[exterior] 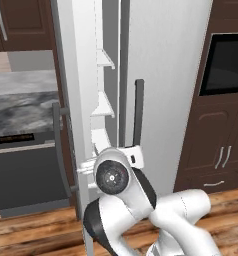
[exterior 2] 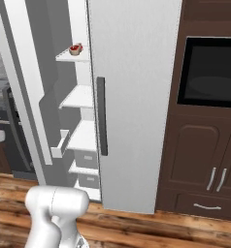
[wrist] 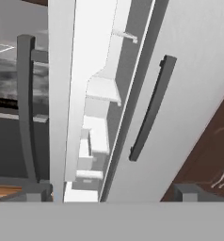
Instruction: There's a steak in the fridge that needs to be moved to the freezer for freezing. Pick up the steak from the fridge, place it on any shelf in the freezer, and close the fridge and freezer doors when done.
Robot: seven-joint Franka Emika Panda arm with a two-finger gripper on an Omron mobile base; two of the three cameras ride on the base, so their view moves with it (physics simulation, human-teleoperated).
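The steak [exterior 2: 75,49] sits on the top freezer [exterior 2: 81,97] shelf, and the fridge door [exterior 2: 137,97] looks shut. The freezer door [exterior: 73,125] stands ajar. The gripper [wrist: 109,195] is open. A clumsy push could glance off the door's edge, leaving it ajar.

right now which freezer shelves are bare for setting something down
In the freezer, the steak sits on the top shelf. The two shelves below it look bare, between the open door and the shut fridge door. Lower down, drawers crowd the space.
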